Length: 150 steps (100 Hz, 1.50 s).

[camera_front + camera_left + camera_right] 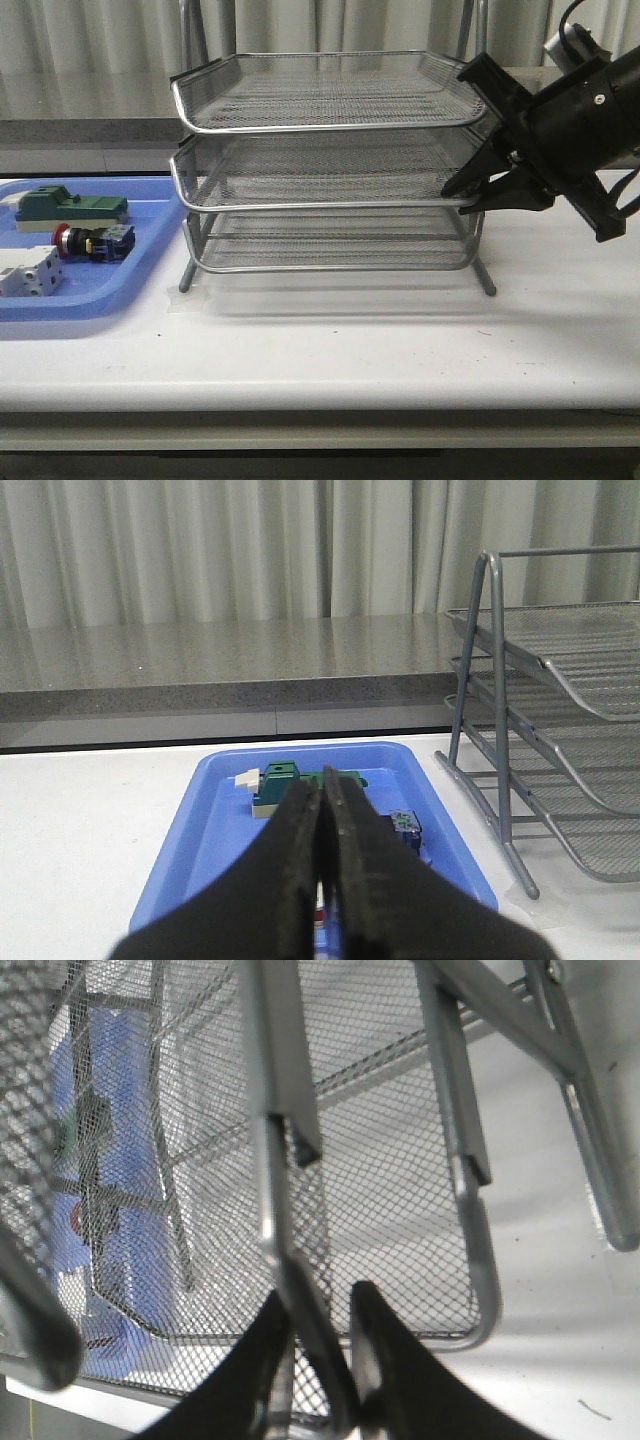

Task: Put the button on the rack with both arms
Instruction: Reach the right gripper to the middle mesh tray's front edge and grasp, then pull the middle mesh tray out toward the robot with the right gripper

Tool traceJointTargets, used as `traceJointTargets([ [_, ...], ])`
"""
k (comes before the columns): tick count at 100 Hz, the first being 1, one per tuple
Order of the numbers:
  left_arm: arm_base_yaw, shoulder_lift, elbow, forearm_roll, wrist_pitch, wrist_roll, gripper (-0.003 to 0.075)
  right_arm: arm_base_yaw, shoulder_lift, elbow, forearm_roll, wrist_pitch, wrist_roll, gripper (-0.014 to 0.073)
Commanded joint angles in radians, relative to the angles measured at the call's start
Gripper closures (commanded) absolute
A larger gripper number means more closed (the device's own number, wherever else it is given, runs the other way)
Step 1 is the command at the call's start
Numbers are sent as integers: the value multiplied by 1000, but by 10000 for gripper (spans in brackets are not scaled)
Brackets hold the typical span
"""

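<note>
The small push-button switch with a round red head and black body (92, 242) lies on its side in the flat blue plastic tray (120, 292) at the left of the white tabletop (350, 350). Its long axis runs left to right, red head to the left. It sits between a green block (75, 206) farther back and a white terminal block (28, 272) nearer the front.

The left black gripper (322, 880) is the nearer one by far. In the left wrist view its fingers (290, 860) are pressed together with nothing between them, hanging over the near part of the blue tray, and they hide the button's red head; its black body shows just to their right. So the button seems to lie lower down, a little to the right and well ahead of the fingers, which would have to part before coming down.

The right black gripper (478, 192) is on the far side of the three-tier silver wire-mesh rack (330, 160), well apart from the button. Its fingers (385, 1360) straddle the chrome rim of the middle tier at its right front corner and look clamped on it, probably to steady or slide that tier.
</note>
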Motion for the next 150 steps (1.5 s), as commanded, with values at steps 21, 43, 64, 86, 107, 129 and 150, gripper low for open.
traceJointTargets([
  [21,-6,-32,47,-10,-79,-11,740,0,-39,-18,17,58,-19,613],
  [43,-6,-32,47,-10,-79,-11,740,0,-42,59,-31,90,-19,613],
  [64,-6,-32,47,-10,-79,-11,740,0,-106,179,-69,114,-43,611],
  [86,-6,-32,47,-10,-79,-11,740,0,-248,316,-71,93,-50,611],
  [107,-6,-32,47,-10,-79,-11,740,0,-330,362,-74,82,-50,585],
  [129,-6,-32,47,-10,-79,-11,740,0,-333,361,-87,71,-63,278],
  [150,-6,-32,47,-10,-79,-11,740,0,-337,361,-105,104,-132,56],
])
